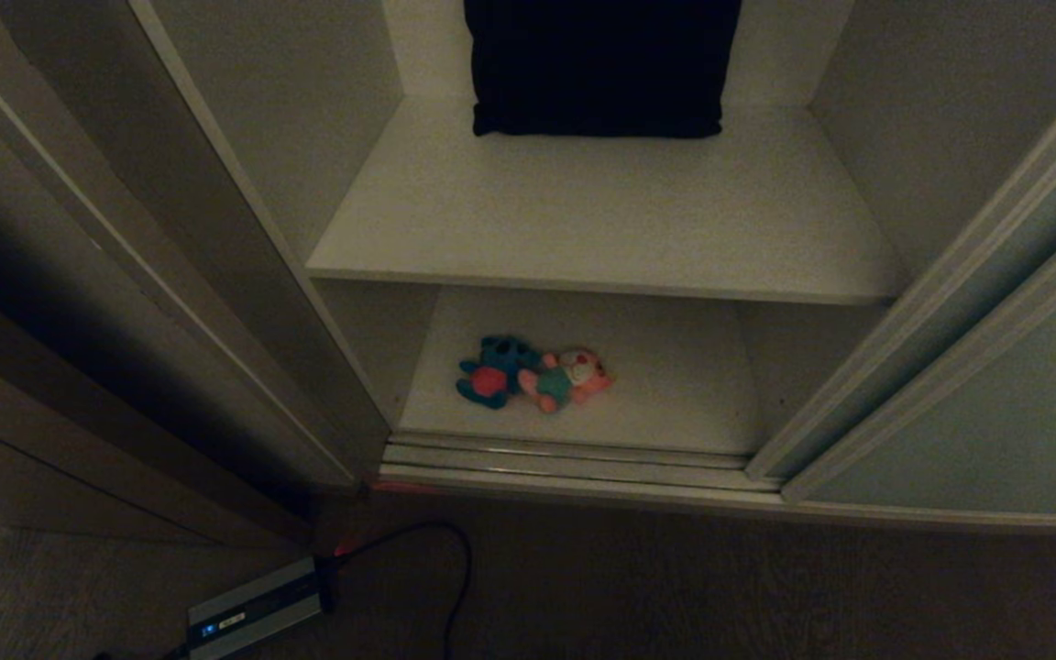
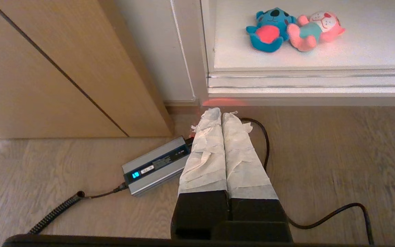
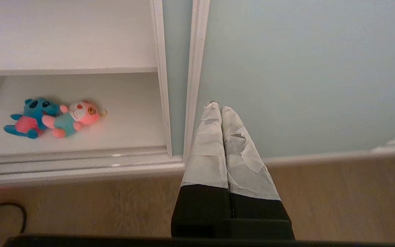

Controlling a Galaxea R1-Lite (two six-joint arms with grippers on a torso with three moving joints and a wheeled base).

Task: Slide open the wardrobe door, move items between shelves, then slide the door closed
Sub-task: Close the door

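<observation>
Two plush toys were on the lower shelf [image 1: 675,403], touching each other: the teal-blue toy [image 1: 496,369] with the red belly and the pink toy [image 1: 574,376] in its teal outfit. The sliding wardrobe door [image 1: 995,403] was already pushed off to the right, so I'd call the opening step done. The upper shelf [image 1: 601,220] only had a black cushion [image 1: 601,64] at the back, so the moving looked not yet started, and closing was left after that. The left gripper [image 2: 221,115] was pinched shut on nothing, low over the floor by a grey power box [image 2: 154,166]. The right gripper [image 3: 217,106] was closed and empty too, in front of the door panel, well apart from the toys
</observation>
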